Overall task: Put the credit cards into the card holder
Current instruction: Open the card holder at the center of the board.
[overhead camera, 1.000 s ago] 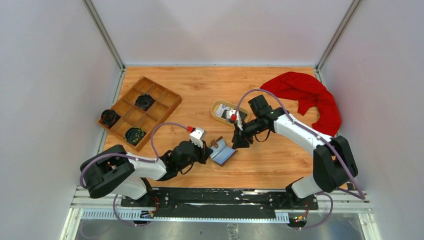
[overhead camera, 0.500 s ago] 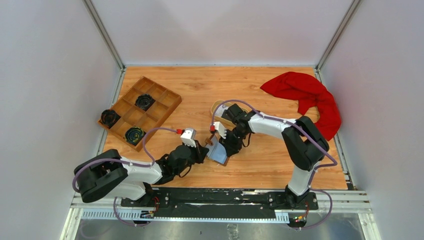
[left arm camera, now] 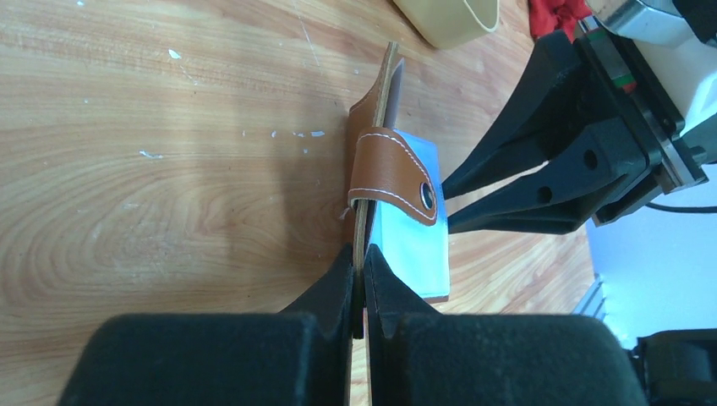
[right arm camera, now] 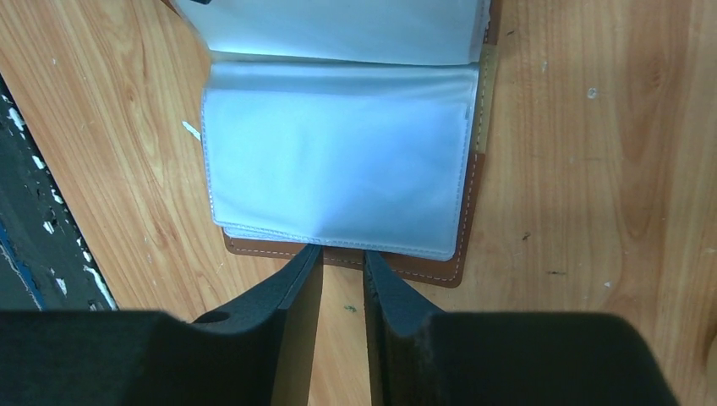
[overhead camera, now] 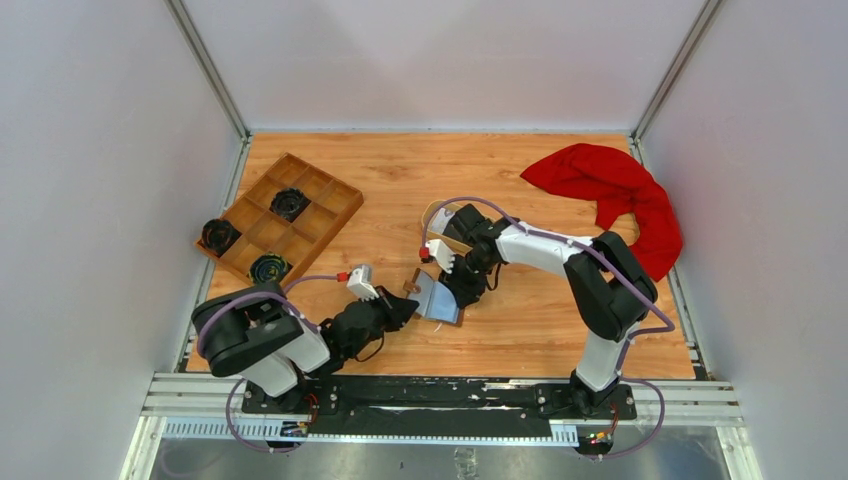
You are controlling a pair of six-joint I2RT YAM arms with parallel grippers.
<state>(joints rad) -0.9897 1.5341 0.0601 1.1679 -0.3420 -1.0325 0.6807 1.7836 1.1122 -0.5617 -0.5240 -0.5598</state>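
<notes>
The brown card holder lies open on the table in front of the arms, its pale grey pockets facing up. My left gripper is shut on the edge of its raised brown cover, with the snap strap hanging over it. My right gripper is narrowly open and empty, its tips resting at the near edge of the flat half. It also shows in the left wrist view. Credit cards show in the dish; my right arm covers most of it.
An oval tan dish sits just behind the card holder, under my right arm, and its rim shows in the left wrist view. A wooden compartment tray with black round parts lies at the left. A red cloth lies at the back right.
My right gripper came down to the card holder. My left arm drew back and left with the cover in its grip, and the holder shifted slightly left.
</notes>
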